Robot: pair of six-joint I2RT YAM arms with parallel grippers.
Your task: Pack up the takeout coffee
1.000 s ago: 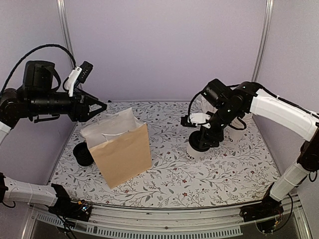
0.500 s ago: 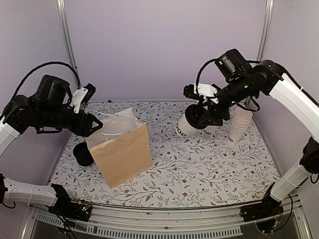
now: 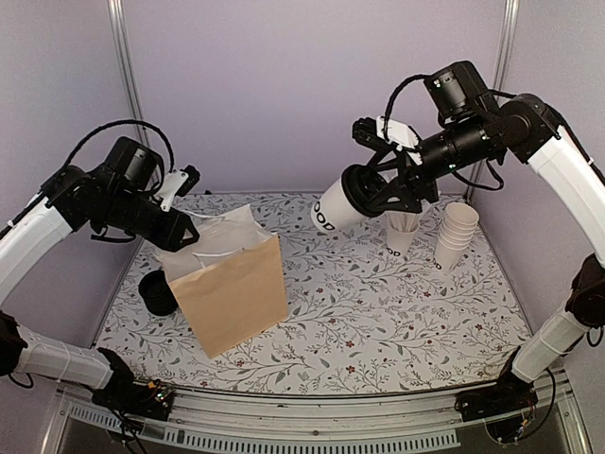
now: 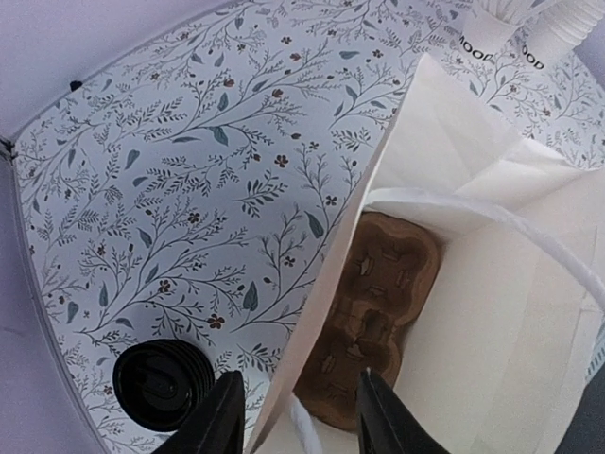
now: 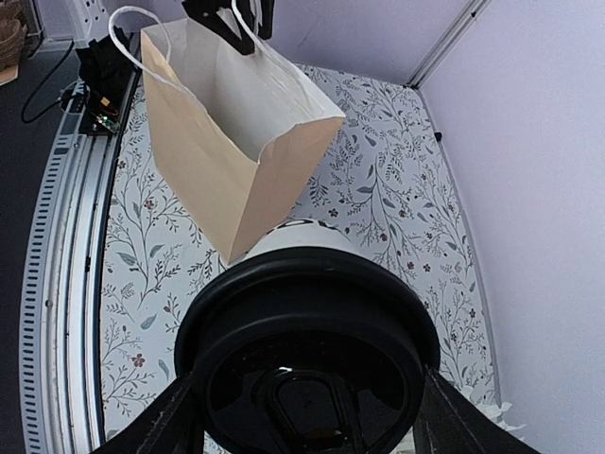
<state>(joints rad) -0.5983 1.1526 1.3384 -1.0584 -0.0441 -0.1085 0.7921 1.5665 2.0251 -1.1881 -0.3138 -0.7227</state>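
**Counter** [image 3: 378, 312]: flower-patterned top that carries everything below.

**Paper bag** [image 3: 232, 293]: brown, standing upright at the left of the counter with its mouth open. A white cord handle shows at the rim.

**Left claw** [image 4: 298, 421]: at the bag's rear left rim. Its fingers stand apart astride the bag's wall, and nothing shows them pinched on the paper. Judged to be steadying or spreading the mouth.

**Right claw** [image 3: 371, 192]: raised well above the counter at the right rear, closed around the lid end of the coffee cup.

**Coffee cup** [image 3: 333, 206]: white paper with a black lid [image 5: 307, 364]. It is held in the air, tipped almost onto its side with its base pointing toward the bag. It is well apart from the bag and not yet over the mouth.

**Cup stack** [image 3: 457, 232]: lidless white cups nested together, right rear.

**Straw cup** [image 3: 402, 232]: white, just beside the stack.

**Cardboard carrier** [image 4: 373, 303]: brown moulded tray lying at the bottom of the bag. The wells that show hold nothing.

**Black round item** [image 4: 163, 383]: on the counter just left of the bag. It may be a pile of lids, but I cannot tell for sure.

**Progress**: early. No coffee shows inside the bag. One cup is lifted and on offer. It has yet to be carried over the mouth, turned upright and lowered into a well of the carrier.
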